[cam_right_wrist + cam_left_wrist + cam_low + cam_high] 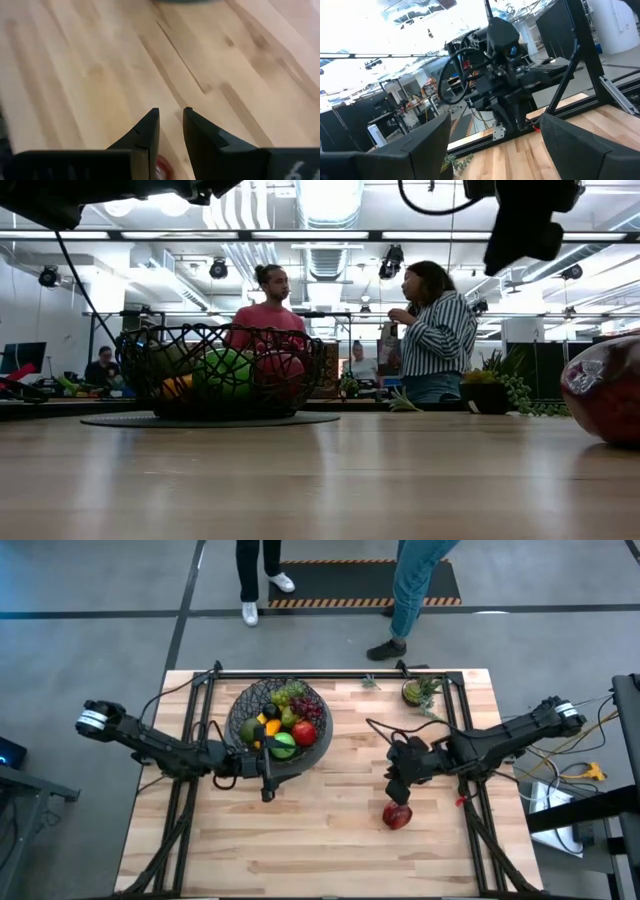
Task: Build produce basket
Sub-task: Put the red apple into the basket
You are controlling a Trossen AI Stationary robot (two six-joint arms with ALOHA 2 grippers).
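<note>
High view: the basket [278,724] sits on the far-left part of the table [330,840], piled with produce [285,720], while a lone red fruit [397,816] lies well apart to its right, just below the right gripper [398,796]; the fruit looks roundish, its long axis not readable. The left gripper [266,785] hangs at the basket's near rim. Low view: the wire basket stands upright at left, and the red fruit [604,388] rests on the wood at the far right edge. Left wrist view: the left gripper's fingers [425,145] are spread wide, holding nothing. Right wrist view: the right gripper [171,116] has its tips nearly together, a sliver of red [162,166] showing between the fingers.
</note>
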